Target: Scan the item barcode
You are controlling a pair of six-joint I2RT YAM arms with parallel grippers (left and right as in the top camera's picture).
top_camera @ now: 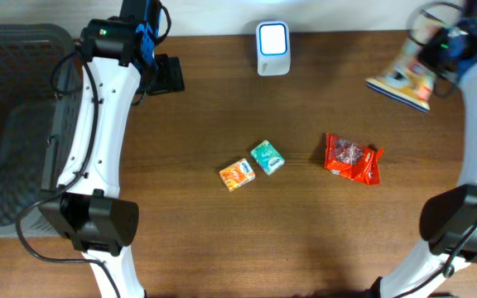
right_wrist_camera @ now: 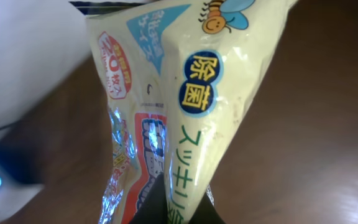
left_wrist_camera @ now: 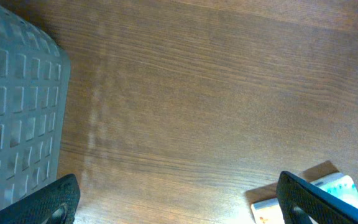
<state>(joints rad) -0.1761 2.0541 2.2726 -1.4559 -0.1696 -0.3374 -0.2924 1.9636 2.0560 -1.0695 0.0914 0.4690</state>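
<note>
**Getting the packet's code in front of the reader**

My right pincer [top_camera: 436,50] is clamped shut on one edge of the yellow wipes packet [top_camera: 402,76]. The packet hangs in the air over the far right of the surface [top_camera: 222,108], well apart from the white scanner [top_camera: 272,48] standing at the back edge. In my right wrist view the packet fills the frame, pinched at its lower seam with printed faces on either side. I cannot find a barcode on what shows there, so I judge it sits on a face turned away from me.

My left pincer [top_camera: 166,76] is spread wide and holds nothing, hovering near the grey basket [top_camera: 15,124].

To do this step well, I should carry the packet left until it is over the scanner's lit window. Then I should roll my wrist so the coded face meets that window flat, not edge-on. The film looks glossy and slack, and a crease or glare across the bars could spoil the read. I would present it slowly and steadily, gripping only the seam so my fingers never cover the code. The orange box [top_camera: 237,175], green box [top_camera: 267,157] and red packet [top_camera: 353,159] lie mid-surface, clear of that route.
</note>
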